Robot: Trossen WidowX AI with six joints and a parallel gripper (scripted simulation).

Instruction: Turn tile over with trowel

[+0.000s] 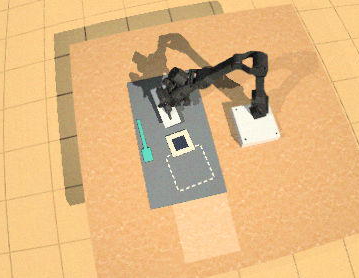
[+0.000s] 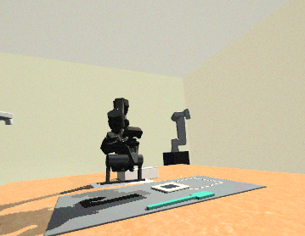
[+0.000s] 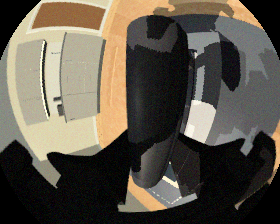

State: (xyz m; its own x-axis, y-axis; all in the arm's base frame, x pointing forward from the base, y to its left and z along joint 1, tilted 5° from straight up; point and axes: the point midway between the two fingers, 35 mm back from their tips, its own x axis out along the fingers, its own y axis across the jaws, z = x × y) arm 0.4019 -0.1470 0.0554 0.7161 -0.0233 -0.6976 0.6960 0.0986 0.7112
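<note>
My gripper (image 1: 166, 101) (image 2: 124, 176) is low over the far end of the grey mat (image 1: 204, 125) (image 2: 233, 187) and is shut on the trowel's handle. The trowel's white blade (image 1: 170, 119) (image 2: 118, 183) is held up clear of the mat, pointing toward the tile. The tile (image 1: 180, 144) (image 2: 169, 187) is cream with a dark marked square facing up. It lies just outside the far edge of the dashed outline (image 1: 210, 165) (image 2: 207, 181). In the wrist view a dark bar, the handle (image 3: 153, 96), fills the middle between my fingers.
A teal long-handled tool (image 1: 143, 141) (image 2: 179, 200) lies along the mat's left side. The arm's white base (image 1: 256, 131) stands on the table right of the mat. A paler strip (image 1: 206, 230) runs from the mat's near end.
</note>
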